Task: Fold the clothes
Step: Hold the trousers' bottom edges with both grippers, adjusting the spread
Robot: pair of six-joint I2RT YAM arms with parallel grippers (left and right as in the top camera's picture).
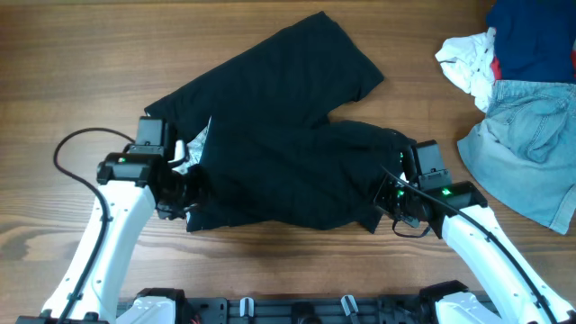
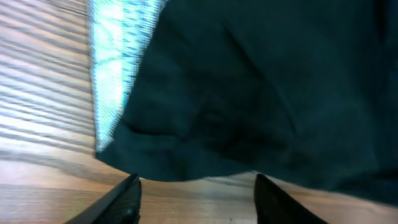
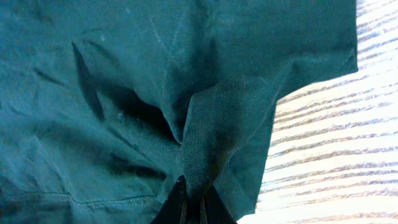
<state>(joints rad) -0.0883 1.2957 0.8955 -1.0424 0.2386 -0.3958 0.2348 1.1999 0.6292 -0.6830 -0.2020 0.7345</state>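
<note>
Black shorts [image 1: 279, 135] lie flat on the wooden desk [image 1: 270, 261]. The waist end is to the left. One leg runs to the upper right and the other reaches right, so the long axis goes roughly left to right across the desk. The right gripper [image 3: 191, 198] is at the hem of the nearer leg, its fingers pinched together on a raised ridge of the cloth. In the right wrist view the fabric tents up from that pinch into a stiff vertical fold. The left gripper [image 2: 197, 182] sits at the waist corner with its fingers apart and nothing between them. The shorts' edge lies just ahead of the tips, with bare wood under them. Each arm is thus nearest its own end of the garment. The cloth is a matte, soft weave that creases easily and has a stitched hem. The pale grey waistband lining [image 2: 112, 81] is turned out at the left edge and has a faint woven pattern. Judgement: the next move depends on the left gripper closing on the waist edge directly in front of it. Well apart at far right are denim shorts [image 1: 531, 153], a navy garment [image 1: 531, 36] and a white cloth [image 1: 468, 58].
</note>
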